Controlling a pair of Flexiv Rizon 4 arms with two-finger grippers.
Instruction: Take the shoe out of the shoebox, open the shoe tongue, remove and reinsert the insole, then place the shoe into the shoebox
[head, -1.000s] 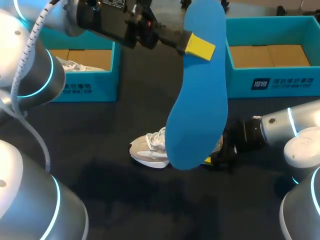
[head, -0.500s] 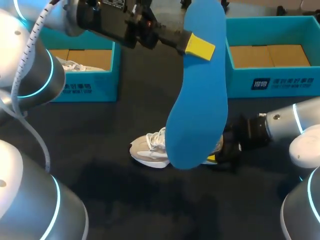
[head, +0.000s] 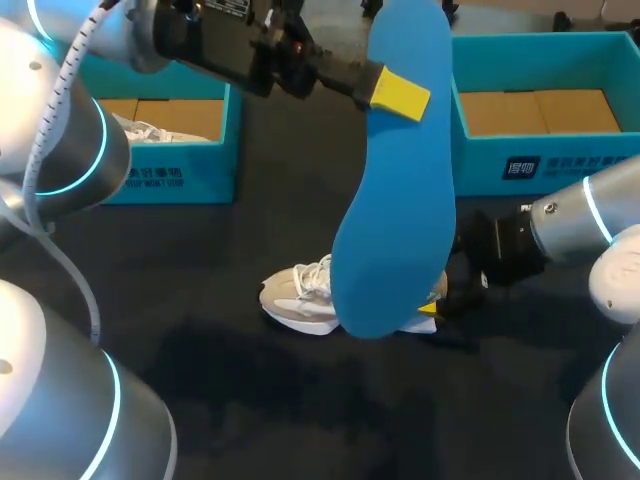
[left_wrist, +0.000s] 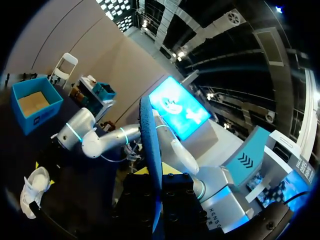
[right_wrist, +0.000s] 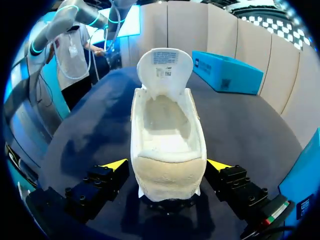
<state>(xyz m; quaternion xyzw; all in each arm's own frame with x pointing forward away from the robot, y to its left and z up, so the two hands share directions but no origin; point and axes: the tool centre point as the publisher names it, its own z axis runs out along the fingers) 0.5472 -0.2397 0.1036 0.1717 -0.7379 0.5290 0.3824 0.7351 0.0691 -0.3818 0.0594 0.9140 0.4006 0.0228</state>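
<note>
My left gripper (head: 400, 95) is raised well above the table and shut on the upper end of a blue insole (head: 395, 190), which hangs down in front of the shoe. The left wrist view shows the insole (left_wrist: 150, 145) edge-on between that gripper's (left_wrist: 156, 176) fingers. A white and beige shoe (head: 298, 300) lies on the dark table, its back part hidden behind the insole. At its heel my right gripper (head: 440, 300) is low on the table. In the right wrist view the shoe (right_wrist: 167, 140) points away with its tongue folded up, its heel between the open gripper's (right_wrist: 166, 165) yellow tips.
A teal shoebox (head: 170, 170) at the back left holds another white shoe (head: 150, 130). A second teal shoebox (head: 545, 160) at the back right shows only its cardboard floor. Bare dark table lies in front of the shoe.
My right arm has shifted a little toward the back of the table at the shoe's heel. The left arm, the insole and the shoe have stayed where they were.
</note>
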